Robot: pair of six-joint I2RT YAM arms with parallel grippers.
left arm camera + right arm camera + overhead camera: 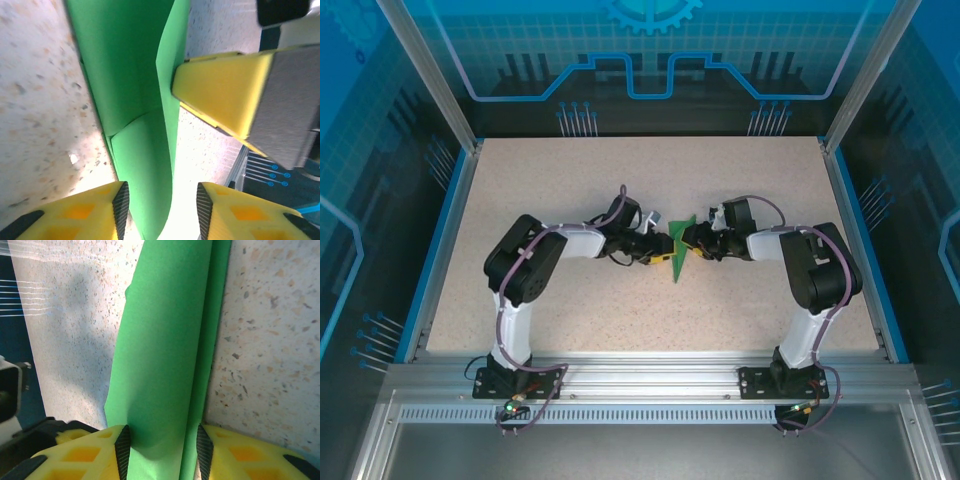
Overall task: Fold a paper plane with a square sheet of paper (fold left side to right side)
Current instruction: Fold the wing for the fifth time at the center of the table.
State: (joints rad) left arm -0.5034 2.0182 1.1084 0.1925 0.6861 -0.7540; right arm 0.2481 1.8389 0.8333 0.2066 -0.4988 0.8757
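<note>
Near the middle of the desk (570,190) lies the paper (682,252), folded to a narrow green wedge that runs from near to far, broader at its far end and tapering toward the arms' bases. It sits between the two end effectors, which face each other across it. In the left wrist view the paper (140,100) shows overlapping layers with a short crease across the lower one, and one long edge is lifted off the speckled desk (35,100). The left end effector (669,253) has its jaws partly apart with the paper passing between them (160,212). The sheet lies close to one pad, while a bright gap separates it from the other, so nothing is clamped. A yellow finger (220,95) of the right end effector (696,243) touches the paper's lifted edge from the opposite side. In the right wrist view the paper (165,365) is a long strip with a narrower layer along one side, lying over the desk (265,340). It fills the whole space between that end effector's pads (162,452), which are also partly apart. I cannot tell whether they squeeze it or merely flank it. Around the desk stands a frame of aluminium posts (425,70) with blue translucent panels (650,50), enclosing both arms and the paper.
</note>
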